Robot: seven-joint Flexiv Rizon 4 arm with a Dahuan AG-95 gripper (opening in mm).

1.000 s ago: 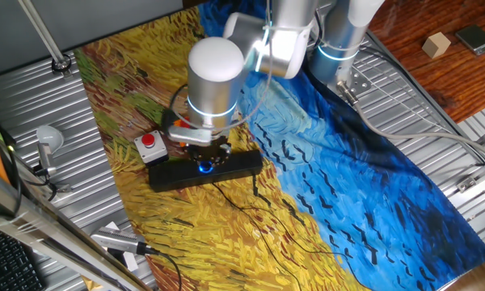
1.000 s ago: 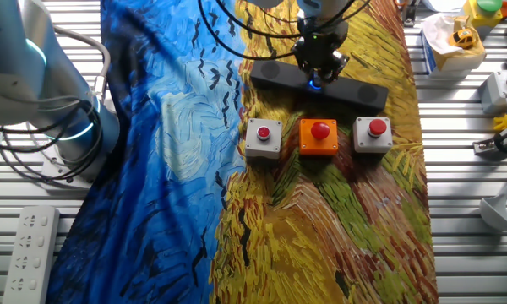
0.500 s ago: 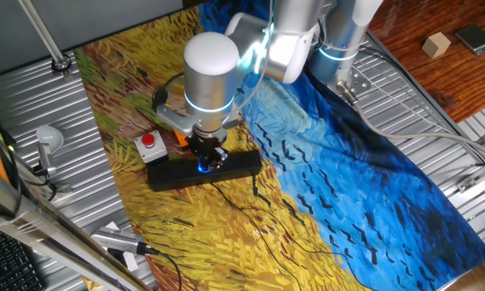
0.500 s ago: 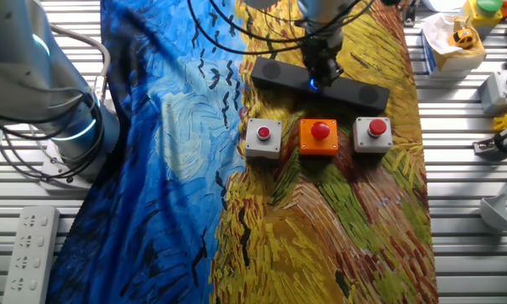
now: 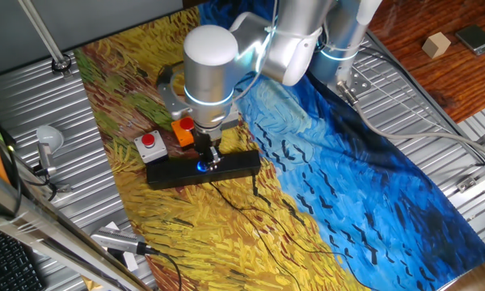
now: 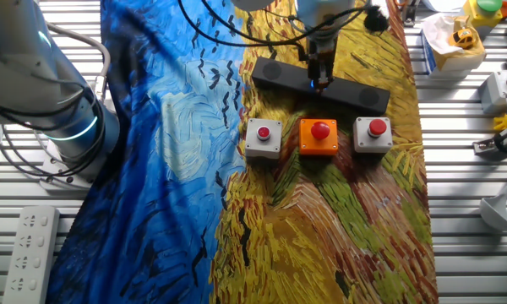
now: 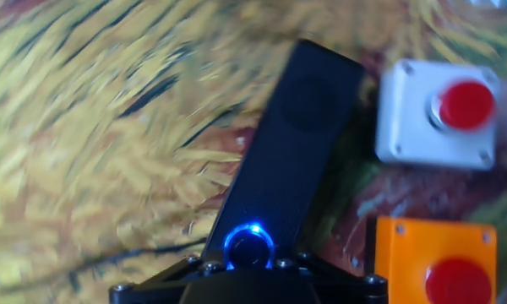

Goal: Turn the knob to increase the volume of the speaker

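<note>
The speaker (image 5: 238, 164) is a long black bar lying across the yellow part of the painted cloth; it also shows in the other fixed view (image 6: 275, 72) and the hand view (image 7: 296, 143). The knob (image 5: 202, 166) glows blue at its middle, and shows too in the other fixed view (image 6: 313, 83) and low in the hand view (image 7: 249, 245). My gripper (image 5: 207, 159) points straight down onto the knob, with its fingers closed around it (image 6: 318, 78). In the hand view only the dark gripper body (image 7: 249, 283) shows below the knob.
Three red push-button boxes stand in a row beside the speaker: grey (image 6: 263, 138), orange (image 6: 319, 137) and grey (image 6: 373, 134). The hand view shows a white box (image 7: 435, 114) and the orange one (image 7: 431, 266). A thin black cable (image 5: 242, 212) runs from the speaker. The metal table (image 5: 436, 97) surrounds the cloth.
My wrist and gripper have rotated about the knob while staying on it. The speaker and the button boxes have not moved.
</note>
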